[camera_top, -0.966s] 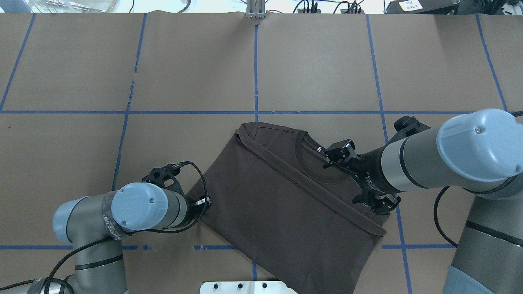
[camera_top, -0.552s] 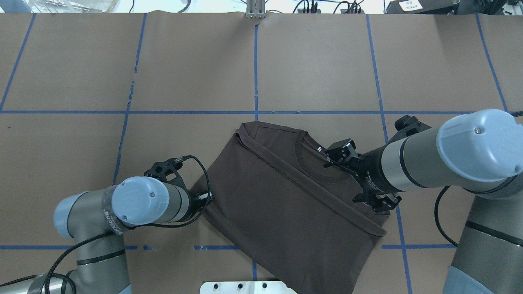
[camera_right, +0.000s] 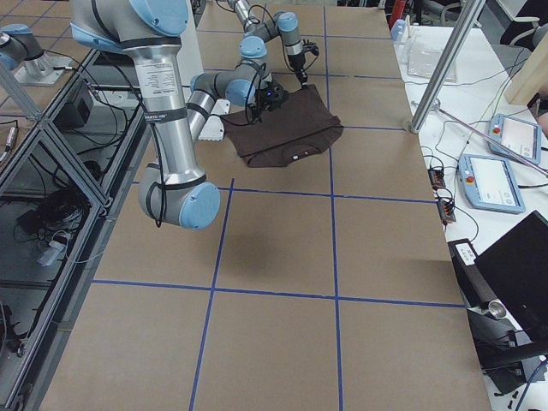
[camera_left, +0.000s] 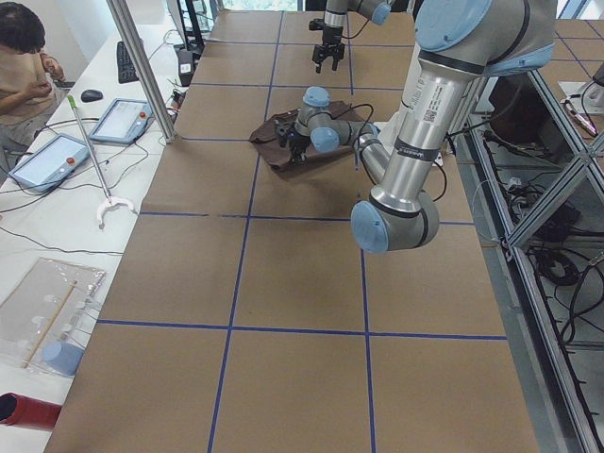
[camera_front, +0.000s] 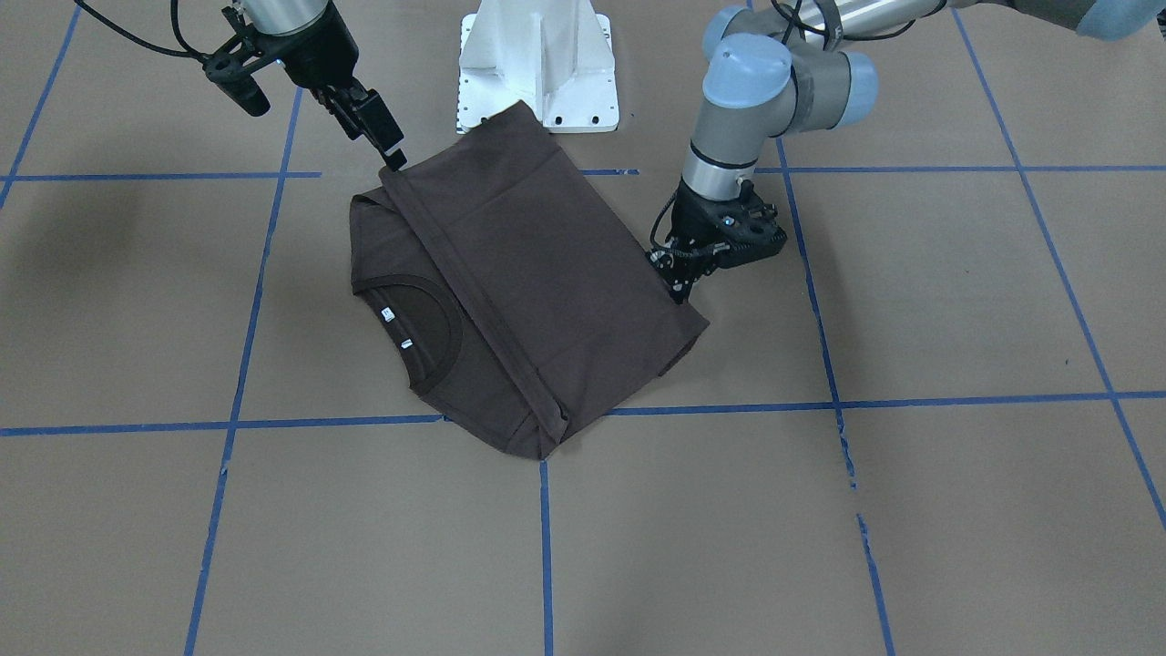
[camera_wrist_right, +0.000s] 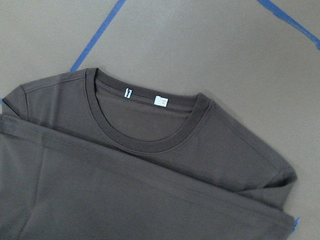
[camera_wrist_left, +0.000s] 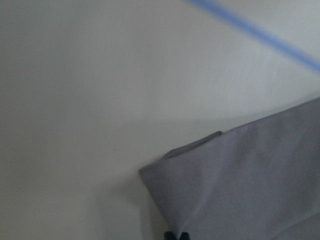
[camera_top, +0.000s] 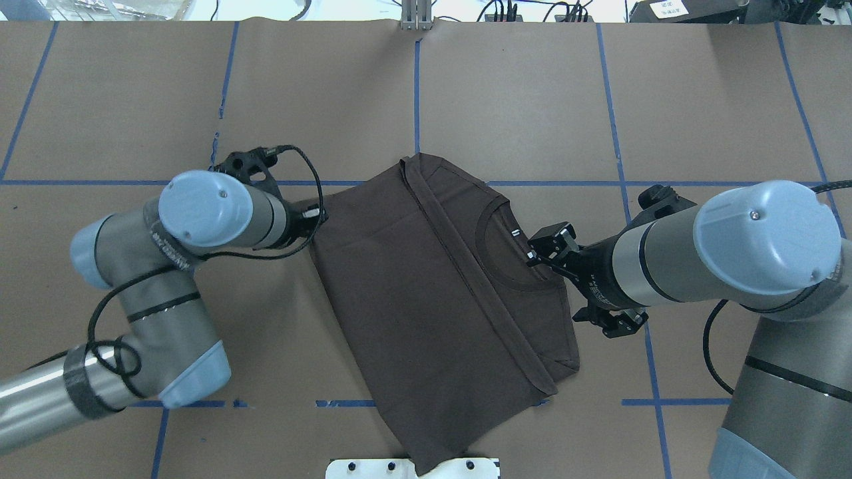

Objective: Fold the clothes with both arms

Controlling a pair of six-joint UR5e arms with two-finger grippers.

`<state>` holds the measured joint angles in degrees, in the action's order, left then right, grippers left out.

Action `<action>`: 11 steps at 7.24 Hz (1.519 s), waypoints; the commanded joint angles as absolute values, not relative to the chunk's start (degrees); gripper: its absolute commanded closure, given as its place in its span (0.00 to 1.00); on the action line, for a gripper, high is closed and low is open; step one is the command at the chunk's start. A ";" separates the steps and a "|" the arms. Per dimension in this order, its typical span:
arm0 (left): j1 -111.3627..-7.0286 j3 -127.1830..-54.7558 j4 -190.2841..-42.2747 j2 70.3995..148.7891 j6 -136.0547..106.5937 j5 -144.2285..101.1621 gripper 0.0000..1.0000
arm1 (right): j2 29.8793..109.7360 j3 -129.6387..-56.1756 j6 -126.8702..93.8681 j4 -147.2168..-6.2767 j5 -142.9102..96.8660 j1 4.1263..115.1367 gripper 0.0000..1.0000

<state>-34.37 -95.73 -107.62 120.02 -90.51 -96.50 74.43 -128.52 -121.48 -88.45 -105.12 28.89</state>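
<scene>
The dark brown T-shirt lies folded lengthwise on the table, its collar and white neck tags facing up on my right side. My left gripper is shut on the shirt's left corner, low at the table; the left wrist view shows its tips closed on the fabric. My right gripper hovers above the collar, apart from the cloth. It looks open and empty; its fingers are out of the right wrist view. The front view shows the shirt between the left gripper and the right gripper.
The white pedestal base stands at the robot's edge, and the shirt's near corner reaches it. Blue tape lines cross the brown table cover. A person and tablets are beside the table.
My left gripper has moved away from the robot, pulling the shirt's corner with it. The shirt has turned and shifted further onto the table. The right gripper has barely moved.
</scene>
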 commanded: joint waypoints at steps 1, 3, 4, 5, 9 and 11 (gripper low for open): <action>-42.51 -71.15 -125.21 132.57 -86.93 -96.59 1.00 | 70.34 -123.95 -121.46 -88.42 -102.31 28.83 0.00; -44.30 -66.18 -132.17 134.65 -84.82 -97.47 0.42 | 67.26 -120.43 -120.24 -86.76 -99.95 27.43 0.00; -43.69 -75.23 -132.80 130.30 -86.21 -102.43 0.40 | 63.15 -114.32 -114.14 -84.75 -100.37 26.38 0.00; -43.68 -84.98 -132.45 123.55 -87.87 -109.61 0.39 | 60.06 -107.73 -105.38 -85.16 -100.46 24.28 0.00; -44.12 -92.20 -132.36 117.25 -87.89 -111.27 0.39 | 50.59 -94.44 -75.12 -95.31 -103.45 21.89 0.00; -44.21 -92.46 -132.45 115.93 -87.89 -111.18 0.39 | 49.84 -93.96 -69.71 -96.94 -103.71 20.83 0.00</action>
<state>-44.15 -92.22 -132.39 116.55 -87.89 -111.20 50.89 -94.85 -73.07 -95.61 -103.53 21.46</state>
